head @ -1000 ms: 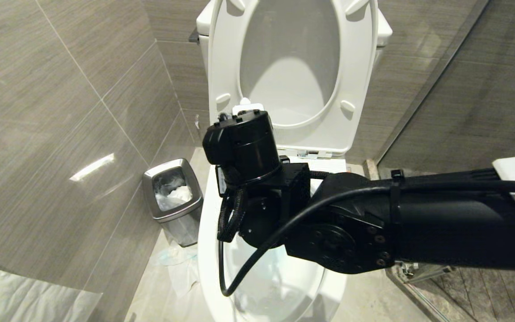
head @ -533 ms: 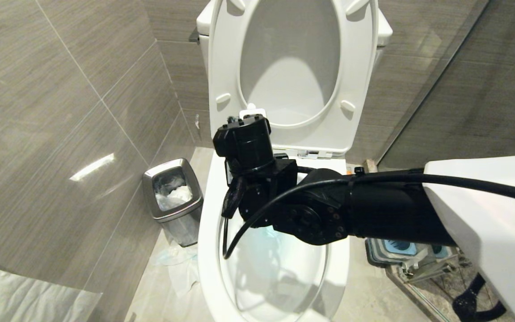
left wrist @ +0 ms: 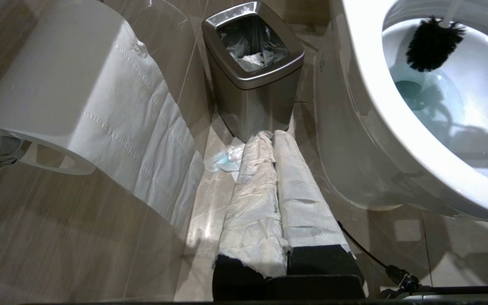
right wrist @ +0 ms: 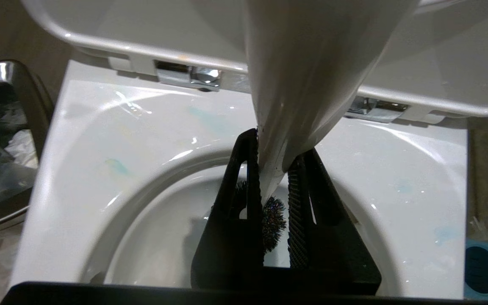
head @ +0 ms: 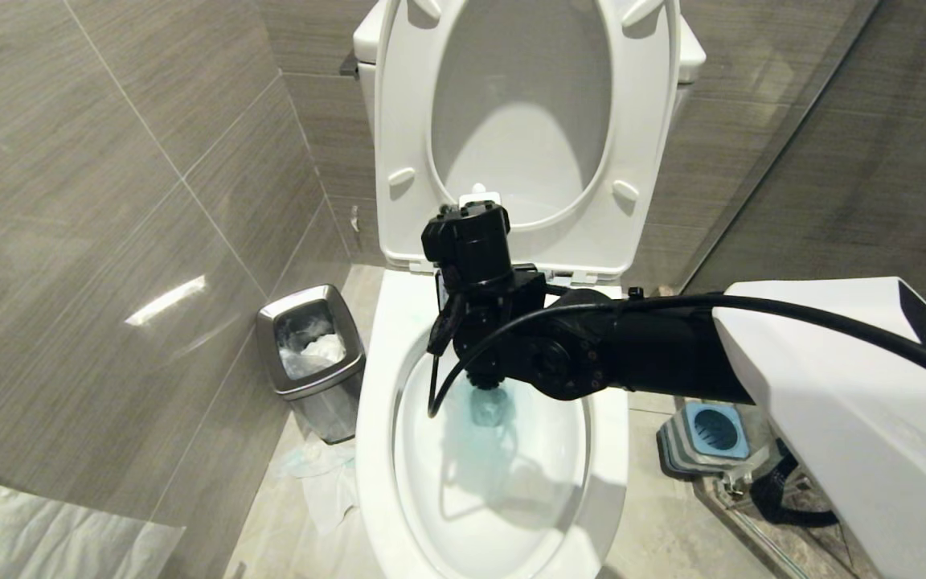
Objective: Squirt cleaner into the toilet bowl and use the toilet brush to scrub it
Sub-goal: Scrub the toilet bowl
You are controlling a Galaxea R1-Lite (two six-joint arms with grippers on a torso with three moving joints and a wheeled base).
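Right gripper has its fingers clamped on the white handle of the toilet brush, held over the toilet bowl; black bristle head hangs inside the basin just above the blue-tinted water, not obviously touching ceramic. My read: the brush is light, the handle stiff but smooth plastic, so it can twist or slip in the fingers under side load. The grip sits well up the handle, so expect leverage when the bristles drag on the wall; a lower hold would give more control but risks dipping the fingers. Bristles are soft and will flick droplets. Glazed bowl is hard and slick, and it won't give if the wrist hits the rim. Left gripper is parked beside the bowl, fingers shut and wrapped in paper, holding nothing. Around: raised seat and lid right behind the wrist, tight clearance there; steel waste bin on the floor left of the bowl, crumpled tissue next to it; paper roll on the wall; blue-topped brush holder on the floor to the right, partly under the arm.
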